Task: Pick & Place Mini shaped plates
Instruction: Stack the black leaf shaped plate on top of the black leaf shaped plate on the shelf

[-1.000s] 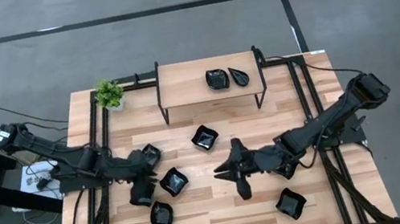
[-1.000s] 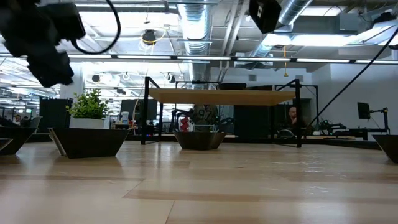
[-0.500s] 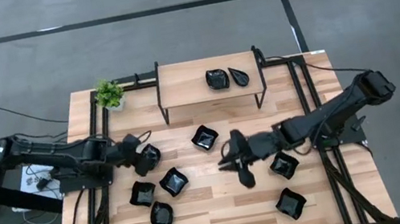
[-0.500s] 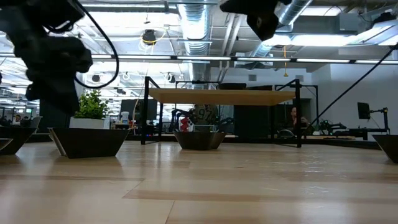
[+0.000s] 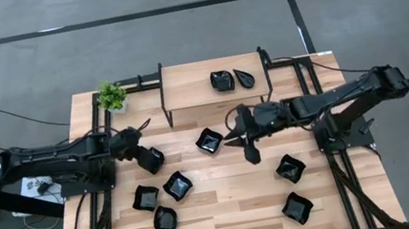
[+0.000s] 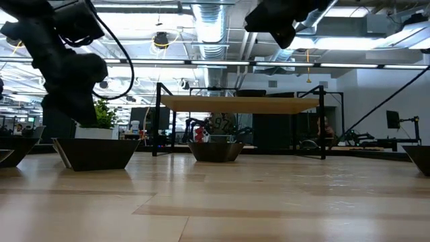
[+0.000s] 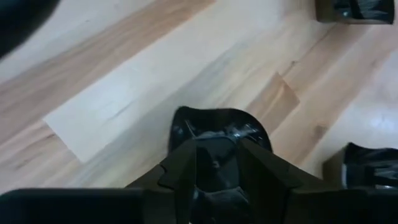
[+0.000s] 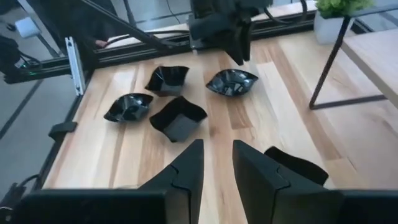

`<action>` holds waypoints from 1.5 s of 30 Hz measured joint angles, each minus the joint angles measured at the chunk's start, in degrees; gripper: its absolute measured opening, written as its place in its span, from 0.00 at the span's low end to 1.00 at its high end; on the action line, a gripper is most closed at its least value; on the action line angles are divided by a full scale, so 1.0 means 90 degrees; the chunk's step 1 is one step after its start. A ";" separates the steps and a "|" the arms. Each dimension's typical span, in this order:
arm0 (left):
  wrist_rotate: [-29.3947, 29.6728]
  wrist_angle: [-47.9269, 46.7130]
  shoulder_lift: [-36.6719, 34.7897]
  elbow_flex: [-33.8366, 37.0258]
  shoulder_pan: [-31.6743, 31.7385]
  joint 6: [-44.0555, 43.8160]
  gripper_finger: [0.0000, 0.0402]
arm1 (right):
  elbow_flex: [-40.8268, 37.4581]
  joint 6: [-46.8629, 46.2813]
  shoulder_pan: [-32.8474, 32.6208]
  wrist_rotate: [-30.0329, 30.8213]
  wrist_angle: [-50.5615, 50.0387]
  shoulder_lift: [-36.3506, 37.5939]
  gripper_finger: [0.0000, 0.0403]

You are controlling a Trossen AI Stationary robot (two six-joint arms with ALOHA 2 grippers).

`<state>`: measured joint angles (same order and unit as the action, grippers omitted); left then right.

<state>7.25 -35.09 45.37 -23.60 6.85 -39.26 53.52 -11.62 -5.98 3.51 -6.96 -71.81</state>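
Your left gripper (image 7: 217, 163) hangs low over the wood table (image 5: 227, 202), on the left side. Its two fingers (image 7: 180, 171) stand apart. It holds nothing that you can see. A shiny black plate (image 7: 214, 124) lies right under it, and you can look into the plate through the gap between the fingers. I cannot tell if the fingers touch the plate.

Your right gripper (image 8: 217, 163) is up over the middle of the table and points toward the left arm. Its fingers have a small gap between them, and nothing is in the gap. Just beside it, on the table, lies the middle plate (image 5: 209, 140).

Farther out on the left there are three plates close together: the left plate (image 5: 145, 197), the wavy plate (image 5: 177, 185) and the front plate (image 5: 164, 219). On the right side lie two more, the right plate (image 5: 290, 168) and the corner plate (image 5: 297, 207), a bit apart from each other.

At the back of the table stands a little wood shelf (image 5: 187, 84). Two plates sit side by side on top of it, the squarish shelf plate (image 5: 221, 81) and the pointed shelf plate (image 5: 244, 78). A small green plant (image 5: 110, 95) stands just left of the shelf.
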 joint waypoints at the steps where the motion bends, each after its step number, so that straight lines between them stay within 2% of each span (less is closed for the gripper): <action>1: -0.0002 0.0000 0.0035 -0.0002 0.0056 0.0039 0.30 | 0.0000 0.0000 0.0039 -0.0078 -0.0030 0.0005 0.20; 7: -0.0010 0.0024 0.0579 -0.0002 0.0246 0.0529 0.33 | 0.0000 -0.0029 0.0155 -0.0432 -0.0186 -0.0025 0.20; 19: -0.0243 0.0130 0.1266 -0.0002 0.0246 0.0808 0.47 | 0.0000 -0.0385 -0.0096 -0.0436 -0.0562 -0.0044 0.20; 30: -0.0384 0.0214 0.1919 -0.0002 0.0246 0.0815 0.45 | 0.0000 -0.0554 -0.0177 -0.0437 -0.0561 -0.0044 0.20; 45: -0.0475 0.0318 0.1973 -0.0002 0.0246 0.0813 0.44 | 0.0000 -0.0619 -0.0177 -0.0437 -0.0559 -0.0044 0.20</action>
<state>2.97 -32.23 63.13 -23.62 9.06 -31.94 53.52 -17.19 -7.57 -0.43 -11.99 -72.20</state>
